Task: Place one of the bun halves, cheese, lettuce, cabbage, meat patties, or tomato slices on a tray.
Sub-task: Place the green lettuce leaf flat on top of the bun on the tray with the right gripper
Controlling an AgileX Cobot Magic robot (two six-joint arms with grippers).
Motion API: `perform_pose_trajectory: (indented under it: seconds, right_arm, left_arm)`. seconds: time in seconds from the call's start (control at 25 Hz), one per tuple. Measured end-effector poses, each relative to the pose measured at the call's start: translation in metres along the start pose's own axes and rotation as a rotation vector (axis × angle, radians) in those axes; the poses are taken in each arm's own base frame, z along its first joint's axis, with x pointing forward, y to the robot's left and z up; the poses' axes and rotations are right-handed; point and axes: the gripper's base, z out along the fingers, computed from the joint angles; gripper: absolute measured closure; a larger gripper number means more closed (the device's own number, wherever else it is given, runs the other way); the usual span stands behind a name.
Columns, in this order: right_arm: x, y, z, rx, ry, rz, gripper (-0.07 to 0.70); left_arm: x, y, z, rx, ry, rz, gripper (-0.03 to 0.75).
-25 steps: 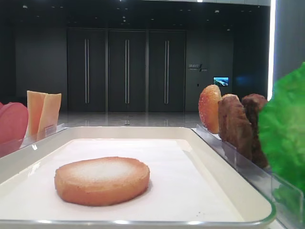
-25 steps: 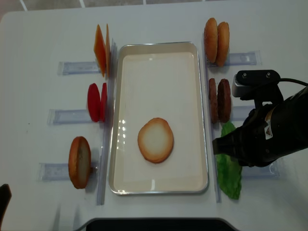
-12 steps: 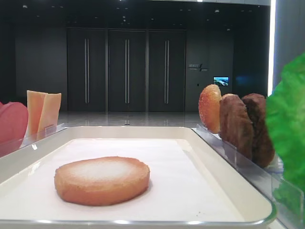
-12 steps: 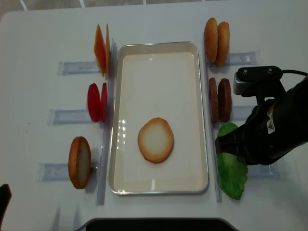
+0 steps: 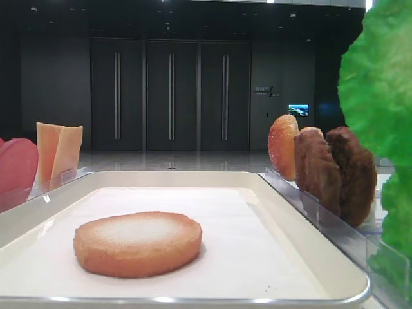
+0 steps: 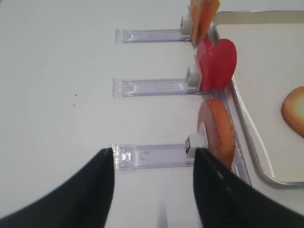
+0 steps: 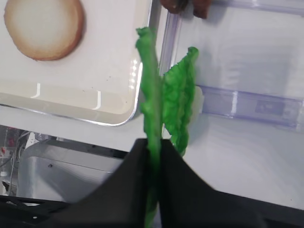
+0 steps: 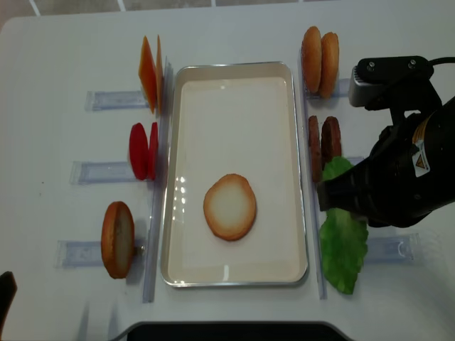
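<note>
Green and frilly, a lettuce leaf hangs edge-on in the right claw, whose two dark fingers are clenched on its lower part, lifted beside the right rim of the tray; from overhead the leaf spreads below the black right arm, and in the low side view it fills the upper right corner. A second green leaf stands just behind the first, against a clear plastic holder on the white worktop. On the tray's paper liner lies one flat bun half, pale face up, toward the near end and well apart from the lettuce. Right of the tray, two dark brown meat patties stand on edge in their holder, with two bun halves upright farther back. Left of the tray, orange-yellow cheese slices, red tomato slices and another bun half each stand on edge in clear holders. The left claw hovers over the worktop near that left-hand bun, its two dark fingers spread wide with nothing between them, one end of a clear holder showing in the gap.
</note>
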Motion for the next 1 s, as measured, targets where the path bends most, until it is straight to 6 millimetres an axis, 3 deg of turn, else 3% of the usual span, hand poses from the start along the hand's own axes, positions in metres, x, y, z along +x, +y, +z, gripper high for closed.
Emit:
perform_pose_trajectory:
  seconds: [0.56, 0.8, 1.0]
  right_arm:
    - [-0.008, 0.01, -0.015, -0.08, -0.056, -0.001, 0.61]
    - [-0.015, 0.039, -0.018, -0.382, -0.122, -0.099, 0.61]
    - [-0.022, 0.056, 0.001, -0.526, -0.115, -0.154, 0.61]
  left_arm:
    - [0.0, 0.0, 0.0, 0.0, 0.0, 0.0, 0.307]
    - [0.0, 0.0, 0.0, 0.0, 0.0, 0.0, 0.307]
    - [0.0, 0.0, 0.0, 0.0, 0.0, 0.0, 0.307]
